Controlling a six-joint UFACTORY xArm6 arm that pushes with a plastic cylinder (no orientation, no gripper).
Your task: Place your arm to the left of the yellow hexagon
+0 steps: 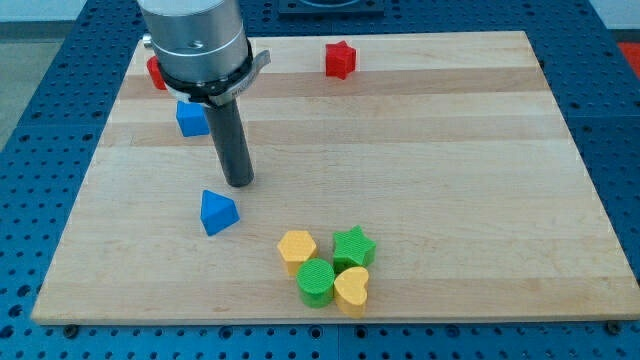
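The yellow hexagon lies low on the wooden board, at the left of a tight cluster with a green star, a green round block and a yellow heart. My tip stands up and to the left of the hexagon, a clear gap away. A blue triangular block lies just below and left of my tip, between it and the board's left side.
A blue block sits beside the rod at the upper left. A red block is partly hidden behind the arm's body. A red star lies near the top edge.
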